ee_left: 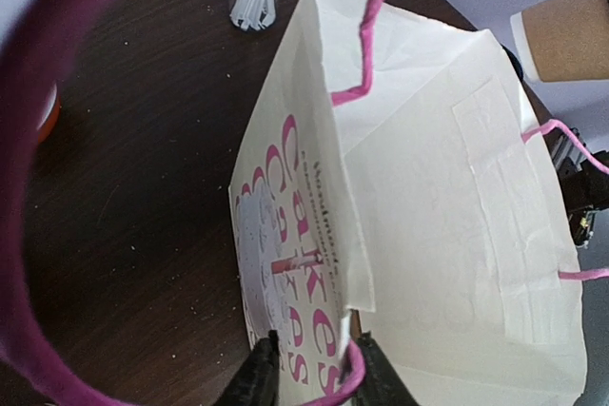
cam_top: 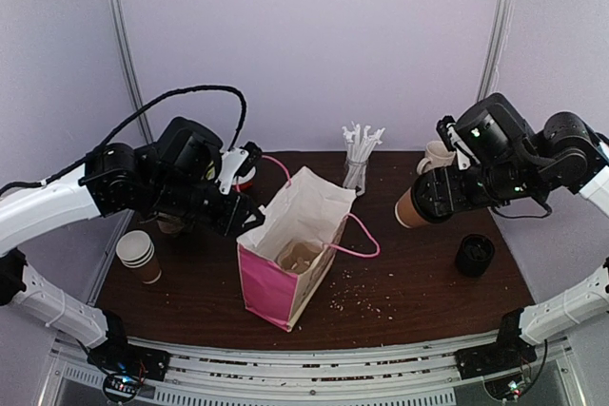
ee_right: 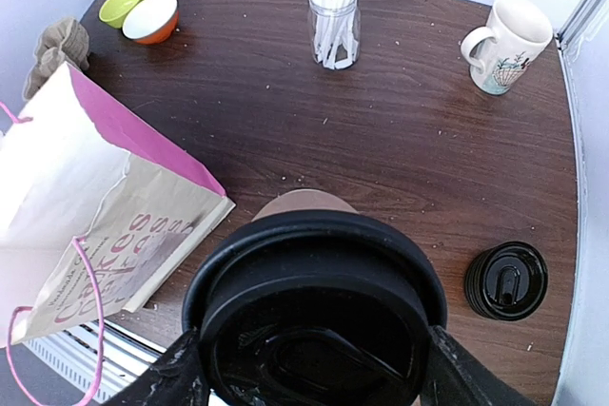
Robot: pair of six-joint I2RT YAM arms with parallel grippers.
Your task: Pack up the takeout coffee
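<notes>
Dark brown wood makes up the table [cam_top: 428, 301], which carries everything else. A white paper bag [cam_top: 295, 206] with pink sides, pink lettering and pink cord handles stands open near its middle, leaning a little.

At the bag's left rim sits the left gripper [ee_left: 319, 368]. In its wrist view the two black fingers [ee_left: 262, 373] stand on either side of the bag's wall edge and one handle cord. Whether they actually pinch the paper I cannot tell.

Clamped in the right gripper [ee_right: 314, 377] is the takeout coffee [ee_right: 314, 311], with a finger on each side of its round black lid. From above, the takeout coffee [cam_top: 409, 208] hangs in the air over the right part of the table. It is tipped over with its brown base toward the bag, apart from the bag and outside it.

A stack of lidless brown cups [cam_top: 138, 254] stands on the far left of the table, well apart from the bag. A squat black stack of lids [cam_top: 474, 255] stands on the right, just below the held cup in the top view. Behind the bag is a glass jar of white straws [cam_top: 356, 173]. A cream mug [ee_right: 504, 45] with a printed picture stands at the back right. At the back left an orange bowl [ee_right: 152, 16] and a green bowl [ee_right: 121, 4] sit side by side, touching. Pale crumbs [cam_top: 357, 297] are scattered on the wood to the right of the bag.
</notes>
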